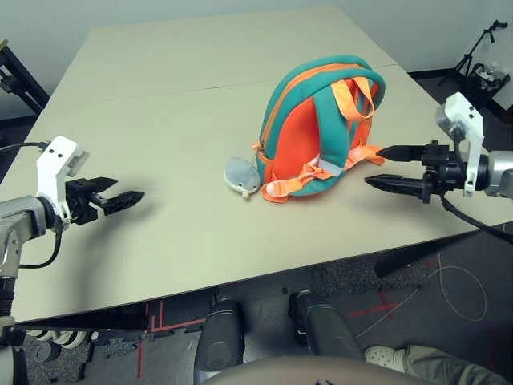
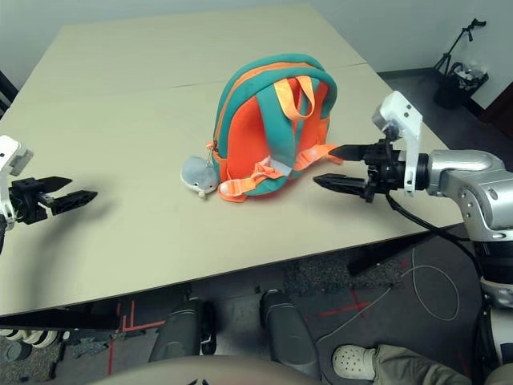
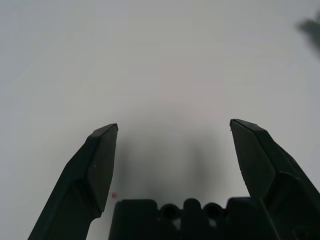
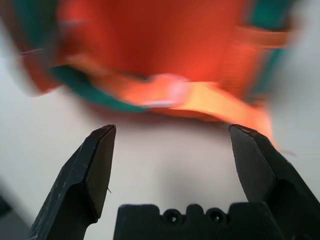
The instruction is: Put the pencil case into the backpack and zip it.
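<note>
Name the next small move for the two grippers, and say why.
Probably none beyond resting: the orange-and-teal child's backpack stands upright, seemingly zipped, and both the left gripper and right gripper are open, empty and apart from it, so the job looks done.

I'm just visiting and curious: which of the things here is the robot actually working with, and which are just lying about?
Part of the job:
- backpack, standing on the table
- left gripper, open, holding nothing
- right gripper, open, beside the backpack

Just lying about:
- cables on the floor
- tripod in the far corner
- a person's shoe by the table's edge
</note>
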Motion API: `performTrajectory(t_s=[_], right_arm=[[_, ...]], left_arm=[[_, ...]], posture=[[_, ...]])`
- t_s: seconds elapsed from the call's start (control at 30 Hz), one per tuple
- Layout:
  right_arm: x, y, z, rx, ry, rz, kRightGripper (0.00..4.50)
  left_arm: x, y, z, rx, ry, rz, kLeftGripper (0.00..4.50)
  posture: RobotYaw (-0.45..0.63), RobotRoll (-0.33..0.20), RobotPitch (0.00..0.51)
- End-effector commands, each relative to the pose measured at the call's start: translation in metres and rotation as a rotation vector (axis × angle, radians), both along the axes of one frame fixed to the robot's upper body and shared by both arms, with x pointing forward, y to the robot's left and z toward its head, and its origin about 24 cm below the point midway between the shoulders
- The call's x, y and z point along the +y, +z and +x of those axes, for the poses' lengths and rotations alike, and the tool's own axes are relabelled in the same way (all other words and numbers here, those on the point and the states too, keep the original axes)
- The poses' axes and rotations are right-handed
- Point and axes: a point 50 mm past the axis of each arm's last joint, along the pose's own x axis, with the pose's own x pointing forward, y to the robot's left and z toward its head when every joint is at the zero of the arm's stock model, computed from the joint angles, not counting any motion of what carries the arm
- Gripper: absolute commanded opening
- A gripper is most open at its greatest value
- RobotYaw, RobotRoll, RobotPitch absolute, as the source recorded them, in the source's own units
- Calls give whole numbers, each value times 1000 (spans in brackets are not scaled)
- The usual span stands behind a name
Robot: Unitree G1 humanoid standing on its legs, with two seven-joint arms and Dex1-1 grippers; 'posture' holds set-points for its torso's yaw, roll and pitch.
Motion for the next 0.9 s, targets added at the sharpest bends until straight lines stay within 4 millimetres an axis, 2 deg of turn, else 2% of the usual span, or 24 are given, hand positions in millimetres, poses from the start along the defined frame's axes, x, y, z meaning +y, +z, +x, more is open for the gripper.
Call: performTrajectory(t_s=[0.03,0.23,0.47,0.77,0.9], right_arm=[[-18,-9,14,-74,-174,19,4462],[-20,-33,36,-173,-431,152,4462],[-21,-52,47,-263,-671,196,4462],[-11,-72,48,-272,-763,211,4462],[-5,-80,47,-263,-776,220,4462]], left_arm=[[7,-4,-2,-77,100,13,4500],[2,-27,-6,-153,278,-16,4500],[-1,-49,-10,-159,453,-6,4500],[18,-44,-5,-332,701,75,4500],[16,-52,-4,-344,703,81,4500]], posture=[[-44,0,100],[-16,0,101],[7,0,105],[-2,0,106],[-20,0,106]])
